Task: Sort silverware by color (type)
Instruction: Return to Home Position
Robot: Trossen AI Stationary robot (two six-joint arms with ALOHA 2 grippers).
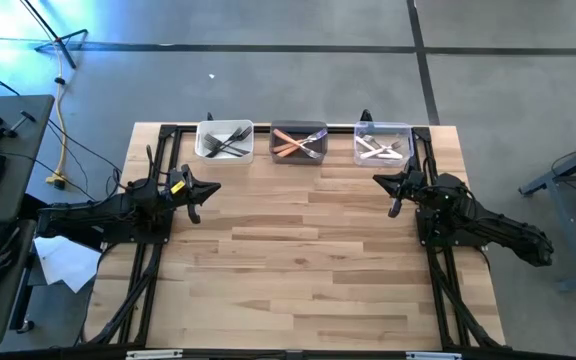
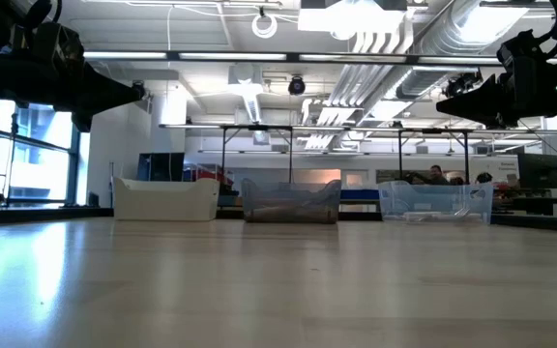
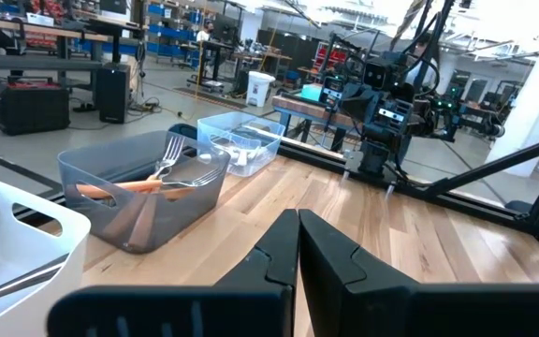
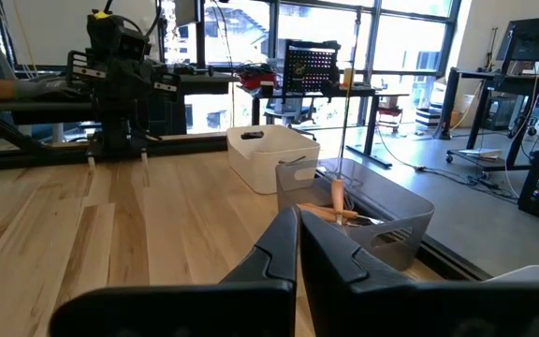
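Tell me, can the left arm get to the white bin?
Probably yes. The left gripper, shut and empty, sits close to the white bin, with nothing standing between them.

Found no legible text, label, brand name, number or sign in any of the views.
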